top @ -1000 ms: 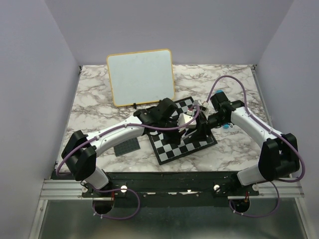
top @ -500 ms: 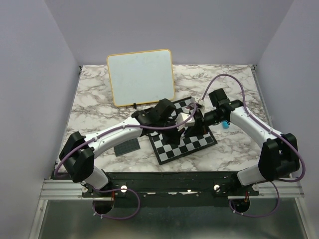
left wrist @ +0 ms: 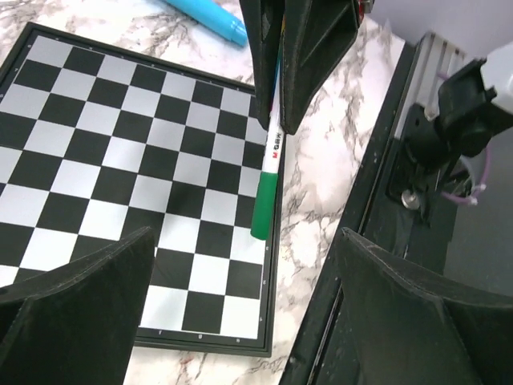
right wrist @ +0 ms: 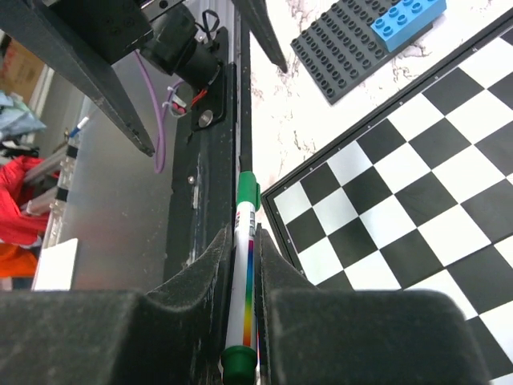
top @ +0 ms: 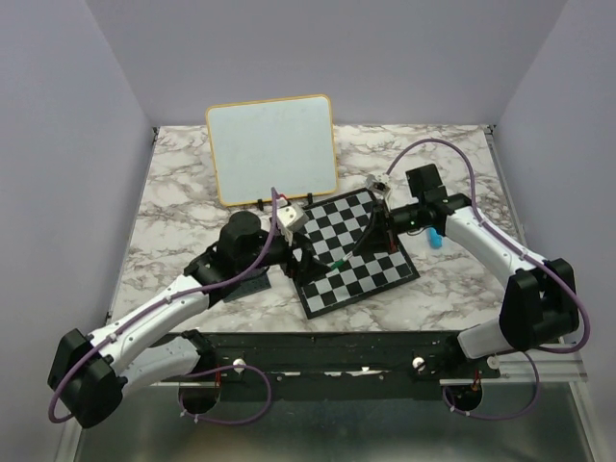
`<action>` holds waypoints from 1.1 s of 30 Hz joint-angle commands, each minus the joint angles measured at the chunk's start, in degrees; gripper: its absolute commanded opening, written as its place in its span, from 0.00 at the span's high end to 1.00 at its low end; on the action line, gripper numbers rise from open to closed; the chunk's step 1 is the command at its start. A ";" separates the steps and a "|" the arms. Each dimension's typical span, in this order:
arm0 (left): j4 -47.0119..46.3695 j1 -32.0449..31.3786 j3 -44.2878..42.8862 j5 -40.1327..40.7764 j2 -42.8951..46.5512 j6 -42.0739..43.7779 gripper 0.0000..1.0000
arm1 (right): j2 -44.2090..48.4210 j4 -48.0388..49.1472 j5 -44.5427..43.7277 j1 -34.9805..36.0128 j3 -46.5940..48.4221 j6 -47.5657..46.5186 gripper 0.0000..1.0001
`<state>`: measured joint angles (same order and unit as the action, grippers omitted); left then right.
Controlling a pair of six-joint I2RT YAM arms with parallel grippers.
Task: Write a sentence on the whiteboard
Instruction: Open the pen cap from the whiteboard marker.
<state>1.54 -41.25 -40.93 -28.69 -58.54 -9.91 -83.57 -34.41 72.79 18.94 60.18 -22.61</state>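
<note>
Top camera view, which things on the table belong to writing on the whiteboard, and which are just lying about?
For the job:
- white whiteboard with yellow-orange frame
- white marker with green ends, clamped in the right gripper

Lying about:
- black-and-white checkered chessboard
- light blue pen
- dark grey studded building plate with a blue brick

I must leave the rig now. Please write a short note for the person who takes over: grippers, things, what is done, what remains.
The left gripper is open and holds nothing, high over the chessboard.
The right gripper is shut on the green marker, above the chessboard; its cap appears to be on.
The whiteboard stands at the back of the table, blank.
Done: marker in hand.
Left: probably uncap it, reach the whiteboard, write the sentence.
</note>
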 commanded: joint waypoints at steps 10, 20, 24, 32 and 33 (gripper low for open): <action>-18.24 1.53 3.49 -0.49 -6.13 -12.50 0.09 | 1.22 19.91 -1.17 -4.09 -4.99 32.27 0.99; -15.43 1.18 -2.58 -3.83 -12.73 -7.49 0.22 | 0.78 20.61 0.50 -4.09 -5.16 32.45 1.00; -14.64 0.56 -3.89 -6.81 -14.49 -5.74 0.30 | 0.69 20.61 0.59 -4.09 -5.16 32.28 0.99; -10.07 -1.11 -6.18 -8.40 -16.51 -2.13 0.45 | 0.34 20.61 0.77 -4.17 -5.16 31.84 0.99; -9.54 -1.11 -6.44 -8.66 -16.78 -1.61 0.48 | 0.42 20.61 0.86 -4.09 -5.08 31.84 0.99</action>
<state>-10.48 -42.00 -44.77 -34.46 -74.19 -14.96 -82.91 -14.61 71.70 14.92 55.48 8.99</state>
